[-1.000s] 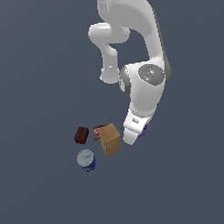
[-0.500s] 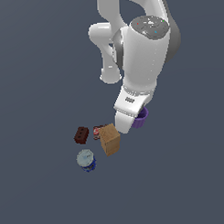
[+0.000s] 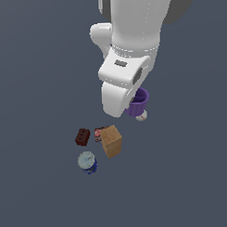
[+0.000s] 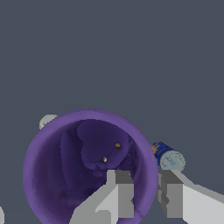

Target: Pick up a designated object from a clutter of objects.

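Observation:
The purple cup (image 4: 89,168) takes up the lower left of the wrist view, seen from above into its hollow. My gripper (image 4: 146,196) is shut on the cup's rim, with one finger (image 4: 120,194) inside and the other (image 4: 174,199) outside the wall. In the exterior view the cup (image 3: 138,101) hangs under the white hand (image 3: 121,87), above the floor, and the fingers are hidden there. The white ball (image 3: 141,116) lies just below the cup; it also shows in the wrist view (image 4: 47,121), small and far below.
The clutter lies on the dark floor at the exterior view's left of the cup: a tan box (image 3: 111,141), a small red item (image 3: 99,132), a dark red brick block (image 3: 82,137) and a blue can (image 3: 87,162). The can also shows in the wrist view (image 4: 168,157).
The arm has risen and come closer to the camera, carrying the purple cup up and away from beside the tan box. The other items have not moved.

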Robot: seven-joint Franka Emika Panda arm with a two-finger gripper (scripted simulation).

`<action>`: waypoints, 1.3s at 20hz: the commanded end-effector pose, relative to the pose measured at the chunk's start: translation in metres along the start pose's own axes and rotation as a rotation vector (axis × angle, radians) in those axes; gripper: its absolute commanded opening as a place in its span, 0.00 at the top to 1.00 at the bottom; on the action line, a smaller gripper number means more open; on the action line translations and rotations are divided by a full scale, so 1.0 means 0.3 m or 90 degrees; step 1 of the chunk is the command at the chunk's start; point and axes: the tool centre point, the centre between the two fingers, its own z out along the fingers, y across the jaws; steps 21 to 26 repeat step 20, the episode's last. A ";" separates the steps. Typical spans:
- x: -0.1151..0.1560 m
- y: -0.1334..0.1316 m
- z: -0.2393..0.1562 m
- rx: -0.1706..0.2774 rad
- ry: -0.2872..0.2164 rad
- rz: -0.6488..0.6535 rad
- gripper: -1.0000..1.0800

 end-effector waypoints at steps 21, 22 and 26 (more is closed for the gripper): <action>-0.050 0.089 -0.307 -0.001 -0.001 0.001 1.00; -0.050 0.089 -0.307 -0.001 -0.001 0.001 1.00; -0.050 0.089 -0.307 -0.001 -0.001 0.001 1.00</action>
